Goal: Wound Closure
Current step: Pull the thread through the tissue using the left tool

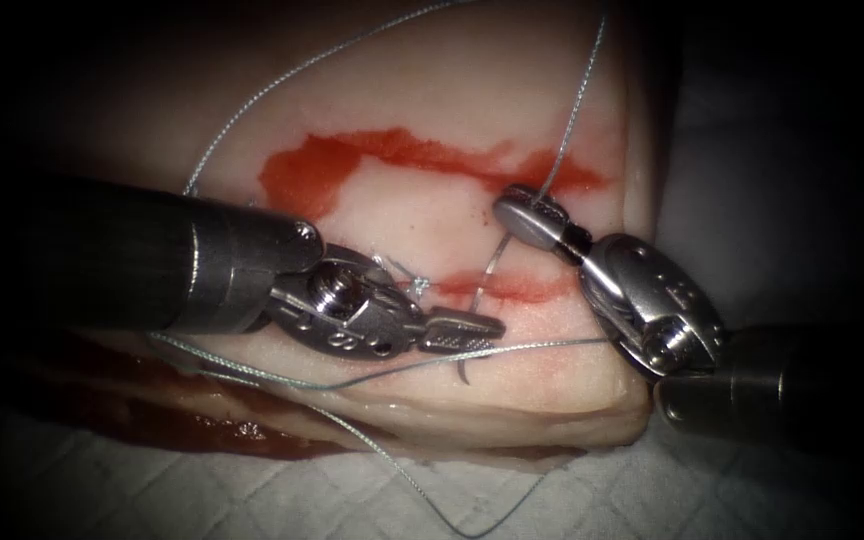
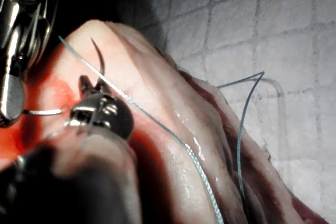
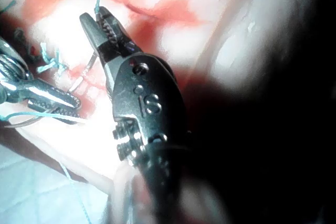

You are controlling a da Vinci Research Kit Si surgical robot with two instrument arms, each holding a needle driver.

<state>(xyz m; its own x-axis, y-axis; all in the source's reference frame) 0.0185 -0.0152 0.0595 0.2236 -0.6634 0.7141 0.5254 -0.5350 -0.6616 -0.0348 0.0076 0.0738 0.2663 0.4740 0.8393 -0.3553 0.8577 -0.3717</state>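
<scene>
My left tool [image 1: 487, 330] reaches in from the left, jaws shut on the curved needle [image 1: 492, 265] near its pointed end. The tip [image 1: 466, 375] sticks out below the jaws, towards the front edge of the tissue [image 1: 432, 90]. The needle's body arches up over the thin red cut [image 1: 522, 288] towards my right tool [image 1: 514, 208]. I cannot tell whether the needle is in the tissue. The right tool's jaws are shut on the thread [image 1: 572, 110], which runs up and away. The left wrist view shows the needle tip [image 2: 98, 59] rising from the left jaws [image 2: 86, 98]. The right wrist view shows thread leaving the right jaw tips [image 3: 97, 17].
A tied knot with short cut ends [image 1: 407, 275] sits on the cut beside the left tool. Red fluid [image 1: 322, 165] smears the tissue behind. A second thread strand [image 1: 542, 345] crosses the front, and a loop [image 1: 422, 490] lies on the white cloth [image 1: 202, 490].
</scene>
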